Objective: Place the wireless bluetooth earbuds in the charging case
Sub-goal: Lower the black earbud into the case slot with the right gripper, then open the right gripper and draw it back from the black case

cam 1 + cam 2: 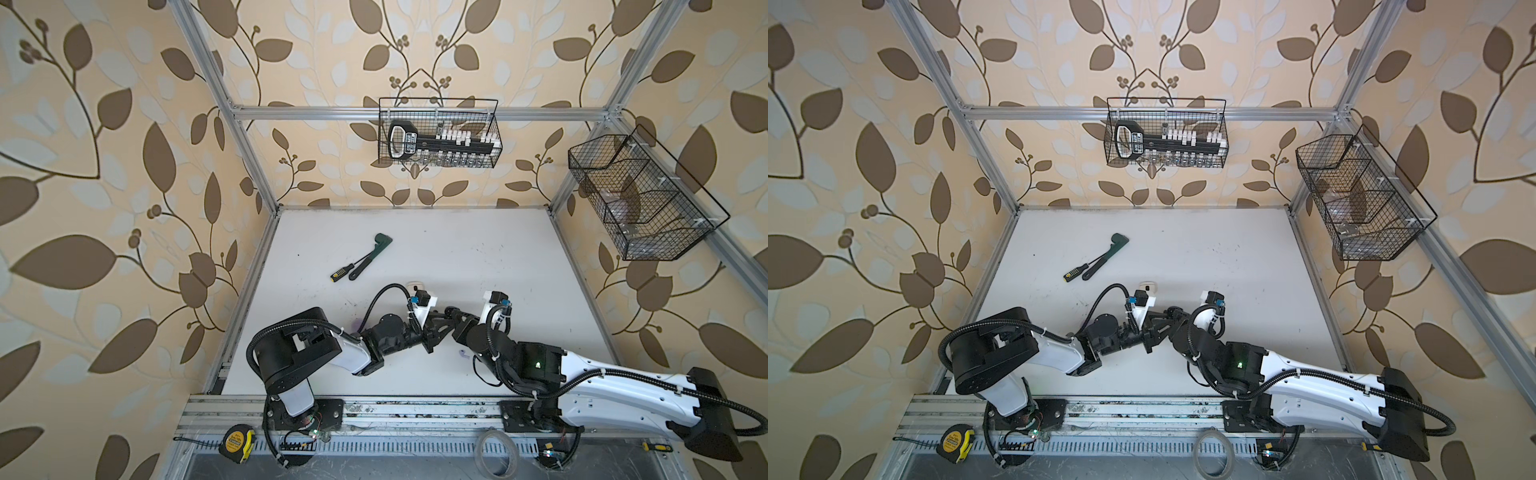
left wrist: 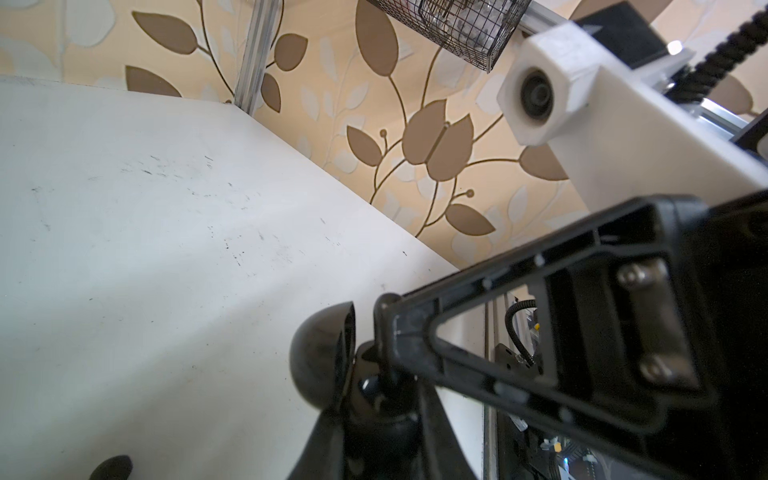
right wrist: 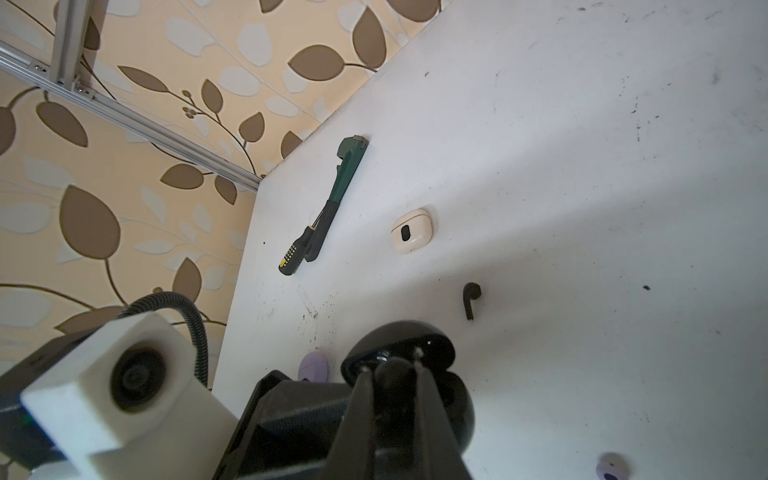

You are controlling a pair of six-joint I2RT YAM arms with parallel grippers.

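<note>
Right claw (image 3: 391,362) was clamped on a black earbud (image 3: 392,376) at the mouth of the black case (image 3: 401,337), lid open. Left claw (image 2: 376,401) gripped that case. A second black earbud (image 3: 471,300) lay loose on the worktop (image 3: 582,208) nearby, with a cream case (image 3: 411,230) beyond.

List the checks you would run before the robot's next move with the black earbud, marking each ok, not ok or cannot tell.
1. Black case lid open: ok.
2. Left gripper jaws shut on the case: ok.
3. Right gripper jaws shut on the black earbud: ok.
4. Held earbud above the case opening: ok.
5. Stem lined up with its socket: cannot tell, the jaws hide it.
6. Second black earbud in the case: not ok, it lies on the table.
</note>
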